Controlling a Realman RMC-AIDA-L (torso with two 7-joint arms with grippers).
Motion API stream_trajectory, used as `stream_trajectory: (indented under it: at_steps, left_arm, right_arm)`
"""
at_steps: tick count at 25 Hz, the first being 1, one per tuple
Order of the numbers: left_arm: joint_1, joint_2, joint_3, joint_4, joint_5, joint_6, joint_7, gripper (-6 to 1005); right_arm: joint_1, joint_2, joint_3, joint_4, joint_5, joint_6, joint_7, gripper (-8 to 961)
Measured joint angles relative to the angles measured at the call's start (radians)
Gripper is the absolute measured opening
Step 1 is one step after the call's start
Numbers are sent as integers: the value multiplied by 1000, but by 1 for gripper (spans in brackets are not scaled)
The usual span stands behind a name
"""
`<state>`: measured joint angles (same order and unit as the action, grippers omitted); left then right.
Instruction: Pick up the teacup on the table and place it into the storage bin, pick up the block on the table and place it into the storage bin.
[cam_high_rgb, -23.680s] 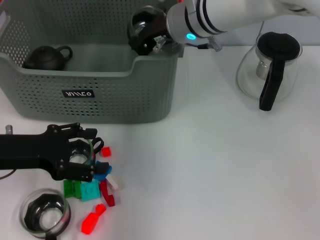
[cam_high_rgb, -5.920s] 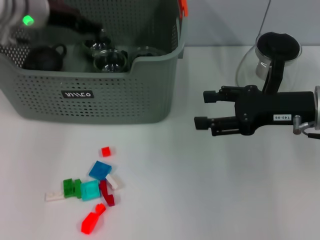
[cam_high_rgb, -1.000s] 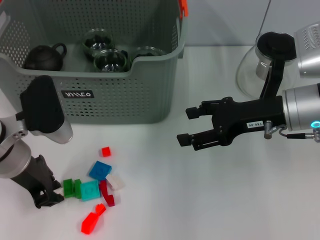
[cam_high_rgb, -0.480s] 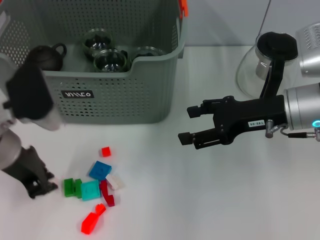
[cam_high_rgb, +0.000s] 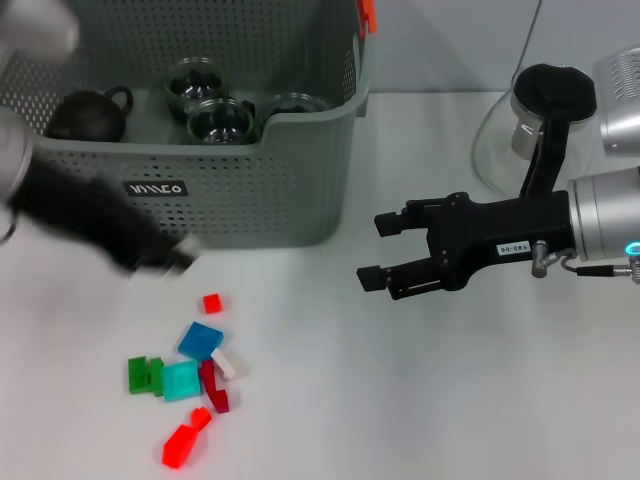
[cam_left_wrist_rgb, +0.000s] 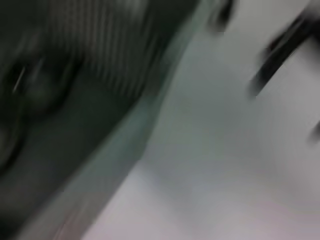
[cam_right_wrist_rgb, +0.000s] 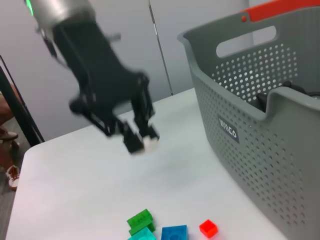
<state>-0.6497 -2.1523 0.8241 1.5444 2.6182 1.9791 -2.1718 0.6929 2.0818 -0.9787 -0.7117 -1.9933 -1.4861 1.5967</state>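
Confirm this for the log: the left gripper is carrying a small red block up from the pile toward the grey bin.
Wrong colour. The right wrist view shows the left gripper shut on a small white block, not red. It is above the pile, near the grey bin.

Grey storage bin (cam_high_rgb: 250, 190) full of little holes, orange clip (cam_high_rgb: 366, 14), black teapot (cam_high_rgb: 90, 115), red block (cam_high_rgb: 211, 302), blue block (cam_high_rgb: 201, 341), green block (cam_high_rgb: 145, 375), white table (cam_high_rgb: 400, 400)

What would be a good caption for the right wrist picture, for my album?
Left tool carries a small white block above the table, near the grey bin.
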Motion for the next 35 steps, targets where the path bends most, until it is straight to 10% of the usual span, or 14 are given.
stream_trajectory:
  at_steps: [5, 13, 24, 35]
  left_arm:
    - [-152, 70, -108, -19, -174, 28, -27, 194]
    - [-258, 180, -32, -272, -66, -459, -73, 195]
    - [-267, 177, 0, -409, 32, -723, -111, 269]
    - [-104, 168, -77, -56, -349, -245, 51, 733]
  right_arm:
    - [-4, 2, -5, -3, 0, -4, -1, 885]
    - [-4, 4, -5, -4, -3, -6, 3, 882]
    - [1, -1, -2, -5, -4, -6, 10, 885]
    - [2, -5, -2, -3, -1, 0, 1, 884]
